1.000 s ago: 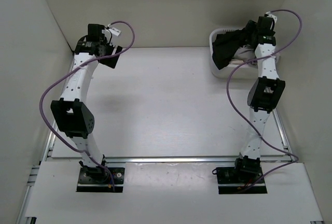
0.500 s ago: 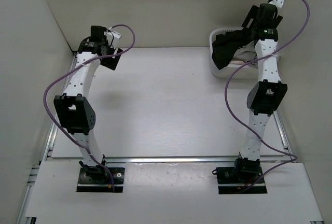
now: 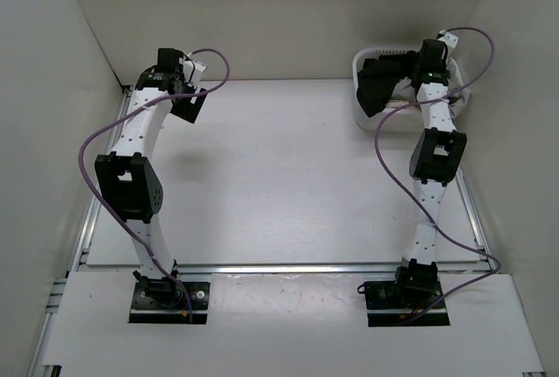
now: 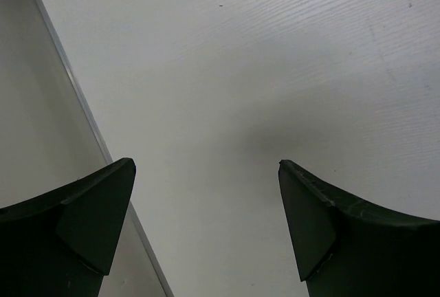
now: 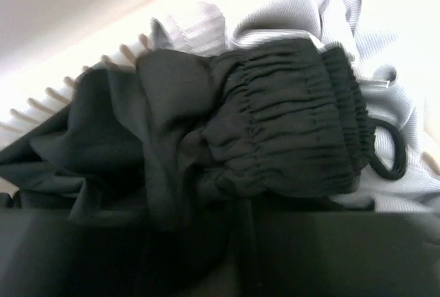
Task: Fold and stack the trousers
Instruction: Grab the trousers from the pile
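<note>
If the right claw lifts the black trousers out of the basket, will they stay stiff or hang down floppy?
Probably floppy: the black trousers lie crumpled in soft folds and sag across the white basket. Likely light, since the cloth looks thin. The gathered elastic waistband may stretch, and its cord loop could snag.

Black trousers [image 3: 376, 87], bunched, elastic waistband showing, hang over basket [image 3: 384, 49] rim, far-right.

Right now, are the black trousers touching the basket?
Touching. The top view shows the trousers draped over the rim of the basket, and the right wrist view shows them lying against its ribbed wall.
</note>
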Motion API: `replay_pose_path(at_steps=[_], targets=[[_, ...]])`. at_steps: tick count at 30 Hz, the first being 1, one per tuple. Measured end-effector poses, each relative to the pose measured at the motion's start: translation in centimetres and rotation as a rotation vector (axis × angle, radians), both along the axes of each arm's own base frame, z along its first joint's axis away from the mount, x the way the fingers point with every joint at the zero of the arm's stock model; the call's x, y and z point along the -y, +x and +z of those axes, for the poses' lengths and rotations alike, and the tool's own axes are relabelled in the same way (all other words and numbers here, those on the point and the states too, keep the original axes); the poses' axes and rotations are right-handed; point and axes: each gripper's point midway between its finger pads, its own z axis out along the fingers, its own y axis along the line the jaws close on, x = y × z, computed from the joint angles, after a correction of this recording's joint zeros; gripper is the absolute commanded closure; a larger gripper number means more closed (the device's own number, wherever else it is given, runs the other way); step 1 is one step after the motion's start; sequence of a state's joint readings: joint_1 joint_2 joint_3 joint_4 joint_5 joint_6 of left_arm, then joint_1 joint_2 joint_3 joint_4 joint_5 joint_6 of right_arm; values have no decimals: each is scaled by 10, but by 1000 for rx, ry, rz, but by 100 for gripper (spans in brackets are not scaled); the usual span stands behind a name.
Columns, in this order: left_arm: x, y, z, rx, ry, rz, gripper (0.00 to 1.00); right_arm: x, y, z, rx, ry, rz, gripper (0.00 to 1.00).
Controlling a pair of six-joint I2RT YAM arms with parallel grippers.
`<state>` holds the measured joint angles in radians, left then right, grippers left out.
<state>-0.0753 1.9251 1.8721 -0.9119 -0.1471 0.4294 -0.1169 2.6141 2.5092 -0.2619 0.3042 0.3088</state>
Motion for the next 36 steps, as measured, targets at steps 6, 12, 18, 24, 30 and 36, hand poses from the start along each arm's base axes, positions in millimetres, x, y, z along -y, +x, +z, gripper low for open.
replay_pose_path(at_steps=[6,12,18,24,30,36], targets=[[2,-1,-14,-35,7,-4,3,-9,-7,41,35,-48,37,99],[5,-8,-22,-60,9,-8,2,-45,-36,176,197,-150,109,99],[9,-22,-19,-65,-22,-14,2,-78,-120,351,476,-217,159,100],[24,-34,9,-12,-108,-56,2,-141,-217,469,738,-186,307,100],[39,-40,32,37,-186,-94,3,-353,-293,518,977,54,836,100],[24,-47,44,66,-205,-45,3,-503,-372,506,1043,197,1186,100]])
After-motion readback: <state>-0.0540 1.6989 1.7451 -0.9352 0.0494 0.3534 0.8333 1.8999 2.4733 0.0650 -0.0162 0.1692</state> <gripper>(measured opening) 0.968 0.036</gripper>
